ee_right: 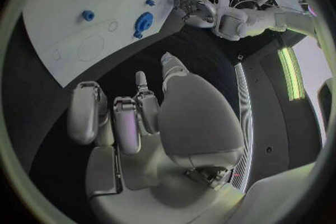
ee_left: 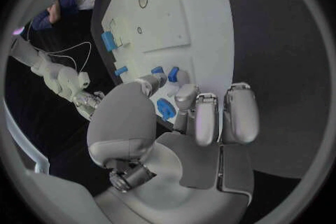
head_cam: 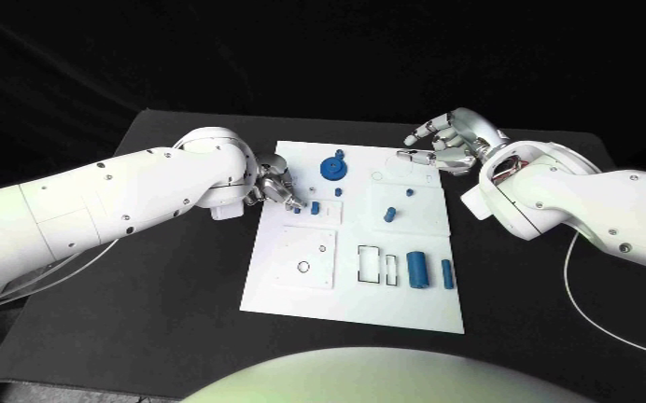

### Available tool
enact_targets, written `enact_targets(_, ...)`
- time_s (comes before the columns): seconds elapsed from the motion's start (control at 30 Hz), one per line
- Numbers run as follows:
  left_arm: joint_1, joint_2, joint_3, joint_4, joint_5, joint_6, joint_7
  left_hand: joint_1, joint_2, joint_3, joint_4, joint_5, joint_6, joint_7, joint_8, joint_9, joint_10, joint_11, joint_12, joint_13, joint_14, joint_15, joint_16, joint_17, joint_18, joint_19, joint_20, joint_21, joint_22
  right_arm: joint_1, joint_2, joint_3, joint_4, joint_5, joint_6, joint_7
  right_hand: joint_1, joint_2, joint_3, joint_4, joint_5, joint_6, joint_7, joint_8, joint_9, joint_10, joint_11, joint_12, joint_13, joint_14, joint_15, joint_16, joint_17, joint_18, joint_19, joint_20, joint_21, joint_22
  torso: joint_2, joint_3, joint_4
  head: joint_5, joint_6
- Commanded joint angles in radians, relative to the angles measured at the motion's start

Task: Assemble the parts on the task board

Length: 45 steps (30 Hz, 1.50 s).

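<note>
Hovering over the board's point(head_cam: 353, 310) left edge, the left hand point(head_cam: 276, 188) has fingertips pointing down near a small blue peg point(head_cam: 315, 207) standing upright near the board's left side, but I cannot tell whether it touches the peg. The right hand point(head_cam: 454, 142) hovers over the board's far right corner, fingers curled loosely and apart, holding nothing. A blue gear point(head_cam: 332, 170) lies flat at the far middle, another upright peg point(head_cam: 389, 215) stands mid-board, and two blue cylinders point(head_cam: 419, 270) lie near the right edge, long axes running near-to-far.
</note>
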Motion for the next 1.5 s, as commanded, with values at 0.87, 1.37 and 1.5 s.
enact_targets(0.87, -0.002, -0.054, 0.039, 0.041, 0.211, -0.278, 0.192, 0.045, 0.010, -0.124, 0.015, -0.013, -0.104, 0.051, -0.060, -0.024, -0.220, 0.045, -0.176, -0.270, 0.040, 0.032, -0.017, 0.032, 0.020, -0.078, 0.015, -0.113, -0.170, -0.001, 0.000, 0.000, -0.003, -0.008, 0.004, 0.011, -0.021, 0.007, -0.011, 0.002, 0.002, -0.001, -0.002, 0.005, 0.002, -0.006, 0.000, -0.008, 0.056, 0.073, -0.005, -0.006, 0.109, 0.022, -0.009, 0.002, -0.010, 0.061, 0.000, 0.0009, 0.0004, -0.001, 0.023)
enact_targets(1.37, -0.003, 0.025, 0.004, 0.006, -0.186, -0.439, 0.585, 0.427, -0.047, -0.039, -0.061, -0.016, -0.226, 0.135, -0.183, -0.230, -0.479, 0.136, -0.602, -0.669, -0.420, 0.114, -0.485, -0.700, 0.099, -0.375, 0.094, -0.630, -0.741, -0.001, 0.004, 0.000, -0.004, -0.005, 0.002, 0.018, -0.021, 0.011, -0.011, 0.000, 0.003, -0.003, -0.002, 0.005, 0.002, -0.014, 0.000, -0.021, 0.044, 0.070, -0.005, -0.010, 0.097, 0.025, -0.017, 0.002, -0.026, 0.052, 0.003, 0.0000, -0.0020, -0.008, 0.030)
enact_targets(1.5, -0.003, 0.057, -0.005, -0.019, -0.295, -0.405, 0.597, 0.434, -0.049, -0.045, -0.078, -0.017, -0.197, 0.128, -0.203, -0.272, -0.465, 0.133, -0.656, -0.722, -0.395, 0.111, -0.478, -0.712, 0.100, -0.348, 0.089, -0.632, -0.746, -0.001, 0.005, 0.000, -0.004, -0.005, 0.001, 0.020, -0.018, 0.012, -0.010, 0.000, 0.003, -0.005, -0.002, 0.005, 0.001, -0.029, 0.001, -0.043, 0.023, 0.066, -0.005, -0.016, 0.083, 0.028, -0.024, 0.002, -0.040, 0.043, 0.004, -0.0001, -0.0016, -0.009, 0.031)
